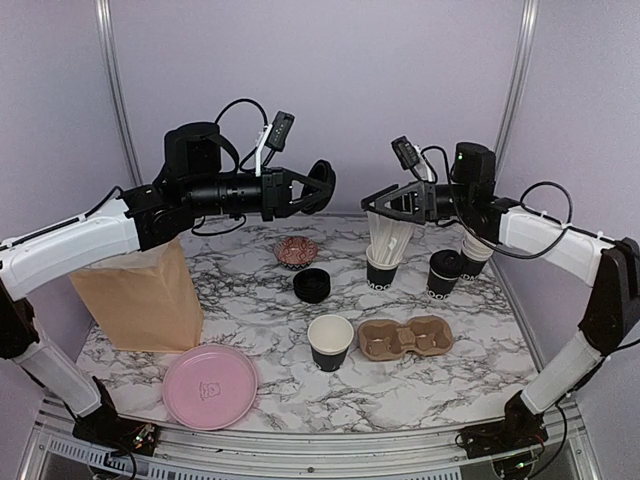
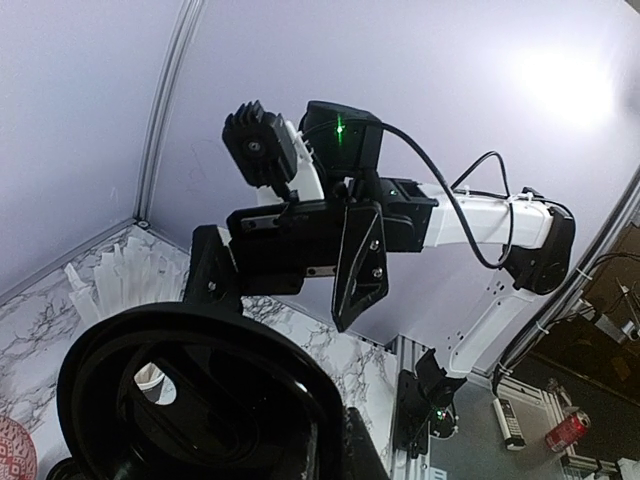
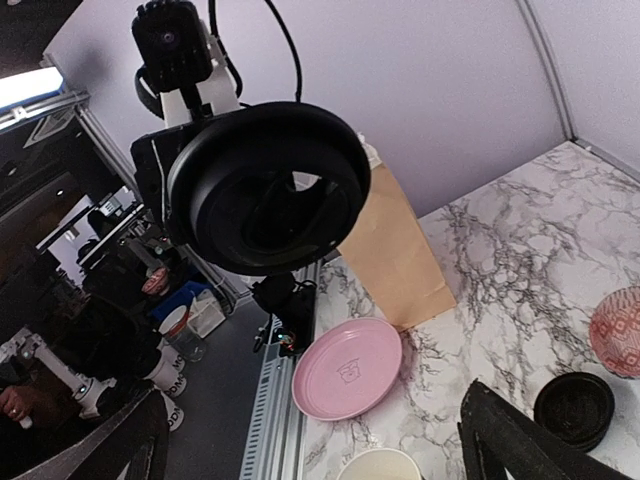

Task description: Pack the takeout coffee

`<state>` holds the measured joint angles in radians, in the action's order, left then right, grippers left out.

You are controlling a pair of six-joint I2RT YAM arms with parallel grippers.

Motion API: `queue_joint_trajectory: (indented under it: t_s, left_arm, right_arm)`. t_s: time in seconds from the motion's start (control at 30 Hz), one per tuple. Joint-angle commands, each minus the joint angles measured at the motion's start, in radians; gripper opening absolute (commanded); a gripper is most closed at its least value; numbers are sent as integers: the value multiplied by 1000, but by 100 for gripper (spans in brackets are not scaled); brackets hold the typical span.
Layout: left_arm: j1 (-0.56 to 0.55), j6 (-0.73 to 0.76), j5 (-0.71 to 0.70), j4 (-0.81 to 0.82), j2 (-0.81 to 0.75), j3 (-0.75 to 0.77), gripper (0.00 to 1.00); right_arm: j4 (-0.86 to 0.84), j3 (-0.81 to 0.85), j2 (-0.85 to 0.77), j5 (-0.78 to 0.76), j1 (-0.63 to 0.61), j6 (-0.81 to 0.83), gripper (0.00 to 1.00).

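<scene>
Marbled surface [image 1: 250,300] is carrying an open black cup [image 1: 330,342] just left of the brown carrier [image 1: 405,338]. Well above the carrier's level, the left pincer [image 1: 320,187] is clamping a black lid [image 3: 265,190]; the right pincer [image 1: 375,202] is gaping wide, holding nothing.

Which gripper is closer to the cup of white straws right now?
Right. The right gripper hangs close by, above the straw cup, jaws open. The left gripper is farther off to the cup's left, raised, holding a black lid.
</scene>
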<state>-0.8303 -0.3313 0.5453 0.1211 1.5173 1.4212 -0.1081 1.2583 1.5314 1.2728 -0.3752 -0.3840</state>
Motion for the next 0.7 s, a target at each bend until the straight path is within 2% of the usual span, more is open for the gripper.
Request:
queue_joint_trajectory:
  t_s: [0.0,0.13,0.23,0.47,0.67]
  left_arm:
    - [-15,-11,45,123,-25,2,2]
    - [-23,-11,49,128,-14,8,2]
    - [-28,-12,55,133,-3,17,2]
    - [-45,-13,69,137,23,48,2]
    - [-59,-13,82,137,53,71,2]
  right_arm:
    - [-335,32,23,85,-68,-282,99]
    - [-670,3,71,89,-95,-556,99]
    - [-824,12,109,93,-114,-678,99]
    - [-834,60,162,89,-144,-722,99]
    - [-963,78,186,81,-156,-826,99]
